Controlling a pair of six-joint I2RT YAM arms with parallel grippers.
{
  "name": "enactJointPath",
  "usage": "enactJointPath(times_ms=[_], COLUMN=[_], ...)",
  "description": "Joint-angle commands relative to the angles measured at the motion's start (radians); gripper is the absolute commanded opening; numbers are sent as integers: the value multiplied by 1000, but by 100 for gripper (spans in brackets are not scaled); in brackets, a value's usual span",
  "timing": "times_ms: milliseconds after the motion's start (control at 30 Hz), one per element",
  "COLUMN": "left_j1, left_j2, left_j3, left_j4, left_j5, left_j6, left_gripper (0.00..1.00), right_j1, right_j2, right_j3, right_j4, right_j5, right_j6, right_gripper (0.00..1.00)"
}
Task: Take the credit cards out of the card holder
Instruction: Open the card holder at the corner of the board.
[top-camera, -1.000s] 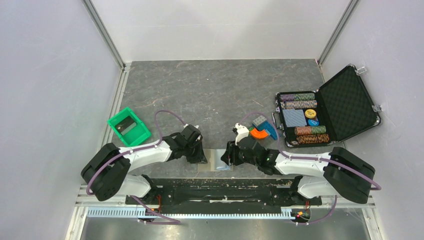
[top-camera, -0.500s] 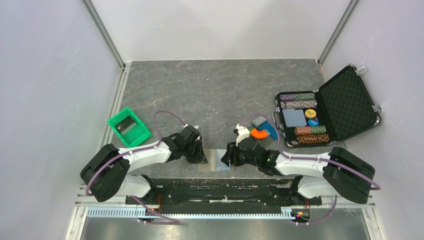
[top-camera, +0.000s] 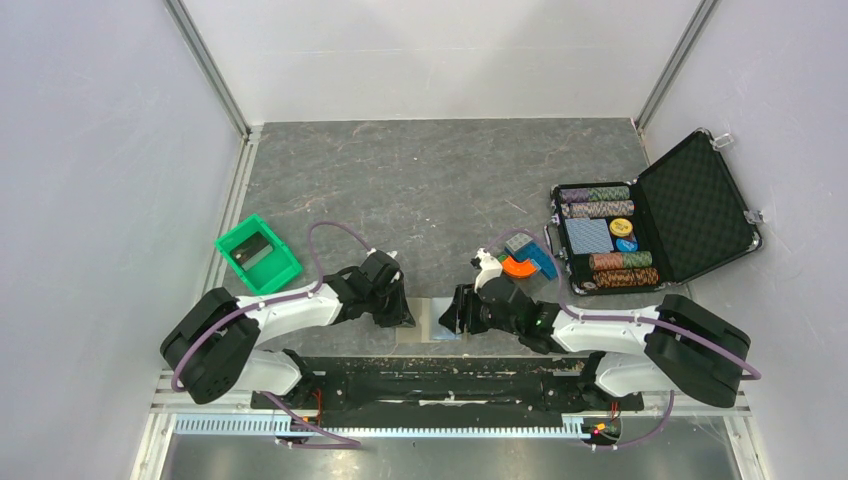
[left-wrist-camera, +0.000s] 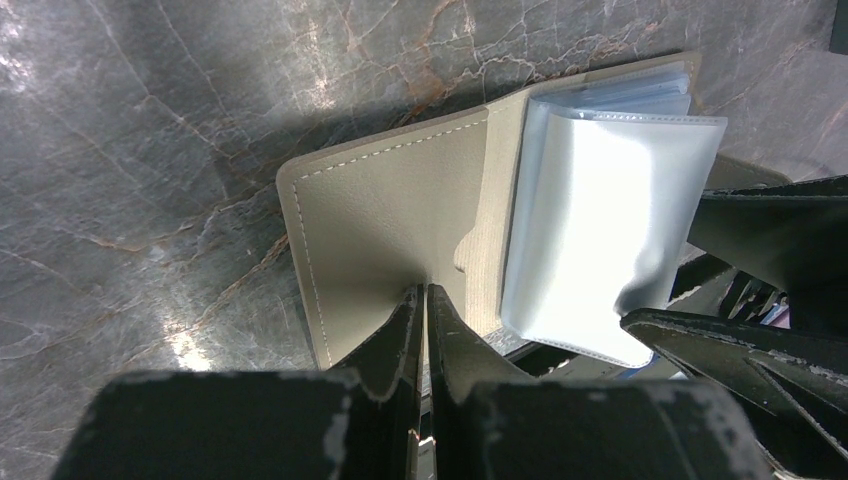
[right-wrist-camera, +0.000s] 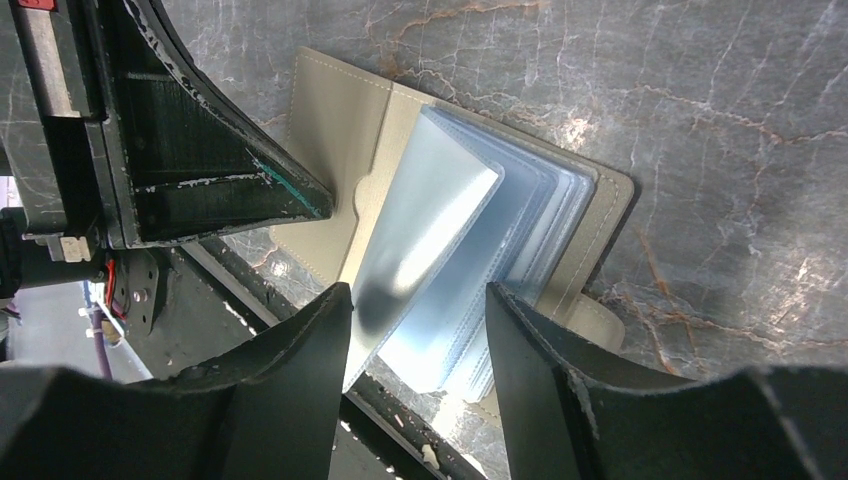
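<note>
The card holder (top-camera: 441, 322) lies open at the near edge of the table (top-camera: 420, 180), right between the two arms. It spreads from left to right, and its fold runs from near to far. The tan cover (left-wrist-camera: 385, 225) lies flat on the left arm's side. The clear sleeves (right-wrist-camera: 440, 215) stand up a little on the right arm's side. I cannot tell if any cards are in the sleeves.

The left gripper (left-wrist-camera: 422, 292) has its fingers together, pressing down on top of the cover. The right gripper (right-wrist-camera: 415, 295) has its fingers apart, with the sleeves in the gap between them.

The table is dark grey stone with pale veins. White walls (top-camera: 430, 60) stand on three sides.

There is one card holder. One green bin (top-camera: 235, 262) sits far left with a dark flat thing in it. One black case (top-camera: 700, 205) lies open far right, with four rows of chips (top-camera: 596, 194) and one blue deck (top-camera: 588, 236).
</note>
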Motion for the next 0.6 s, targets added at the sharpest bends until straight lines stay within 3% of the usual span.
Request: enactJointPath(times_ms=[0,367,567], left_j1=[-1,0,-1], left_j2=[8,25,34], left_j3=[-20,-15,-16], left_j4=[12,23,30], left_j5=[12,20,25], left_j6=[4,0,-3], left_gripper=[9,9,9], right_j1=[-2,-3,-2], right_j2=[-22,-9,5], right_j3=[-18,-49,-54], right_j4=[88,217,257], right_j5=[-20,-78,-109], right_j6=[44,67,59], right_gripper=[54,45,50])
